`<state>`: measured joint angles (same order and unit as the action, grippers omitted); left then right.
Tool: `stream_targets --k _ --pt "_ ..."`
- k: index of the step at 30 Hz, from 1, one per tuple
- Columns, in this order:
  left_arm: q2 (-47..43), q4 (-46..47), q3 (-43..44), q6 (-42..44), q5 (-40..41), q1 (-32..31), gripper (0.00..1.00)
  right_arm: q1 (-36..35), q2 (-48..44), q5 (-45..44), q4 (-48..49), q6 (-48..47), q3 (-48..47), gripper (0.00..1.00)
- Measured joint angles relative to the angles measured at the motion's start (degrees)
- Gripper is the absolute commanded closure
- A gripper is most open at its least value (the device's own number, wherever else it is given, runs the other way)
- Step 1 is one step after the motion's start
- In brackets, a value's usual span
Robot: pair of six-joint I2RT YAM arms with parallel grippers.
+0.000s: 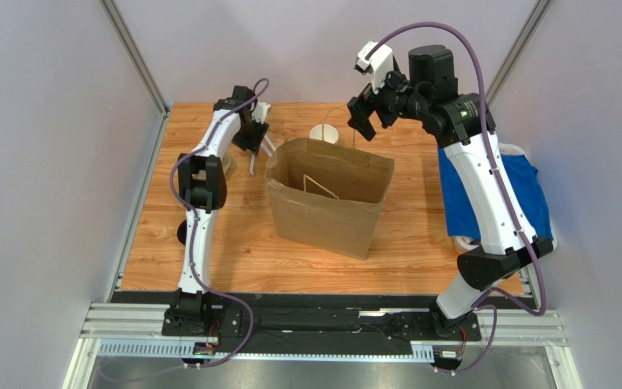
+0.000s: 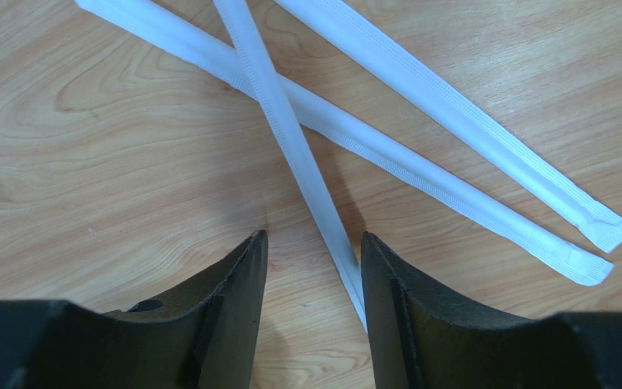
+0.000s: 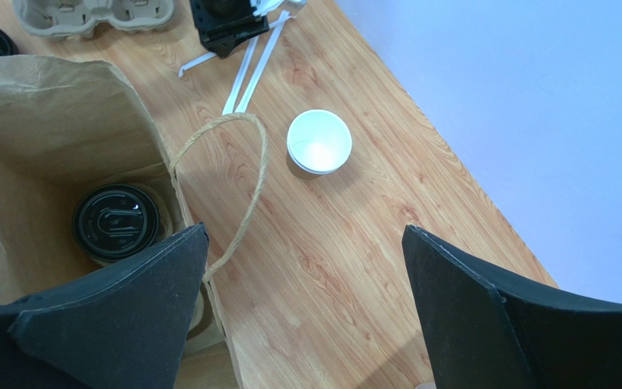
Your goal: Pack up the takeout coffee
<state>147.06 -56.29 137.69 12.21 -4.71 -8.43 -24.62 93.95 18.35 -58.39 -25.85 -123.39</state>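
The takeout coffee (image 3: 115,223) is in the bag (image 3: 46,105); my right claw (image 3: 304,235) is wide open, empty. My left claw (image 2: 314,237) is open around a straw (image 2: 300,162), so I think squeezing comes next.

Robotics lab test cell, plain grey panel walls (image 1: 38,162) enclosing a paper bag (image 1: 326,215), wood-grain table (image 1: 209,251) under the bag, cabled left arm (image 1: 197,203) and right arm (image 1: 484,186) flanking the bag, aluminium rail (image 1: 128,324) in front of the bag holding their bases.
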Motion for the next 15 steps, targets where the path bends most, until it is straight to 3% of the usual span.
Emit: stream_targets --k 5,12,15 --pt "0.7 0.0 0.5 1.5 1.9 -0.7 0.63 0.0 -0.5 -2.1 1.5 0.7 0.0 0.03" --pt "0.8 -1.1 0.7 2.1 2.1 -1.0 0.98 0.0 -3.4 -4.5 6.2 1.6 3.0 0.03" --pt "0.8 -1.8 0.9 2.2 2.4 -1.0 1.00 0.0 -4.7 -4.6 8.4 2.1 4.2 0.03"
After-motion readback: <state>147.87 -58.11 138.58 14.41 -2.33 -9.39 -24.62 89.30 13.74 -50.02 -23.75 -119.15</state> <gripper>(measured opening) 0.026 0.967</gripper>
